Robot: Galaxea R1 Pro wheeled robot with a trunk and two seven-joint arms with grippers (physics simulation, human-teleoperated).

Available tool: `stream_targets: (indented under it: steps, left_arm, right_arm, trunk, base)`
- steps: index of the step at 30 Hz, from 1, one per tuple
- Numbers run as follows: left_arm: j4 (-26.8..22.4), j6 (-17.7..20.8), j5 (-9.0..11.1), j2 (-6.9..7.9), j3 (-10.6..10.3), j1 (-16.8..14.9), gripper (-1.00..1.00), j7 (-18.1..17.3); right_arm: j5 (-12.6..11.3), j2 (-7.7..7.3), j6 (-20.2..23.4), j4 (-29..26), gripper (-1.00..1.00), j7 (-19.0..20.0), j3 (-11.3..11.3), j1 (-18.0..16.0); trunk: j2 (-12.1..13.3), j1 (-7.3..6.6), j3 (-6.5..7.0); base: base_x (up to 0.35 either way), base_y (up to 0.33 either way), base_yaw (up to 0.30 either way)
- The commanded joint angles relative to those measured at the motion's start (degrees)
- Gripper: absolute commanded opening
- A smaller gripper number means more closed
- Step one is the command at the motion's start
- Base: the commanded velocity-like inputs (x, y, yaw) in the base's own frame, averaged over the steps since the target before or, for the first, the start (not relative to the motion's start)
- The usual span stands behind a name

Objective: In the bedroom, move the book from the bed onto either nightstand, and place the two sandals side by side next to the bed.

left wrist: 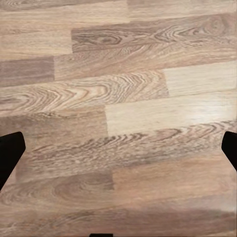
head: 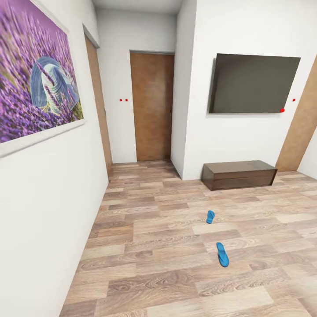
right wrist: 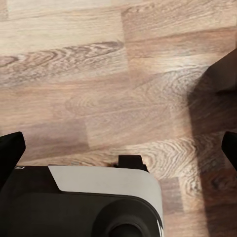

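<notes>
Two bright blue sandals lie apart on the wood-plank floor in the head view: one (head: pixel 210 216) farther off, the other (head: pixel 223 254) nearer and slightly right. The book, the bed and the nightstand are out of view. In the left wrist view my left gripper (left wrist: pixel 118 153) is open, its dark fingertips (left wrist: pixel 11 153) at the picture's two sides, with bare floor between them. In the right wrist view my right gripper (right wrist: pixel 118 153) is open too, hanging over the floor and the robot's own base (right wrist: pixel 79 202).
A long low dark-wood bench (head: pixel 239 174) stands against the white wall under a wall-mounted TV (head: pixel 253 83). A short hallway ends in a brown door (head: pixel 152 105). A white wall with a lavender picture (head: pixel 37 72) runs close along the left.
</notes>
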Motion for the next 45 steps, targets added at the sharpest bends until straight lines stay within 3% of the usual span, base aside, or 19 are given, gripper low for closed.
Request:
stream_targets:
  steps: [1,45]
  left_arm:
    - [0.04,-0.17,-0.01,-0.01,0.01,-0.03,1.00,0.04]
    - [0.04,-0.15,-0.03,-0.01,0.01,-0.03,1.00,0.04]
  right_arm:
    - [0.02,0.00,-0.14,-0.01,1.00,0.02,-0.08,-0.01]
    - [0.11,0.02,-0.14,0.07,1.00,-0.02,-0.05,-0.01]
  trunk:
    - [-0.02,0.02,-0.05]
    - [-0.02,0.02,-0.05]
  base:
    - [0.274,0.000,0.048]
    - [0.297,0.000,0.002]
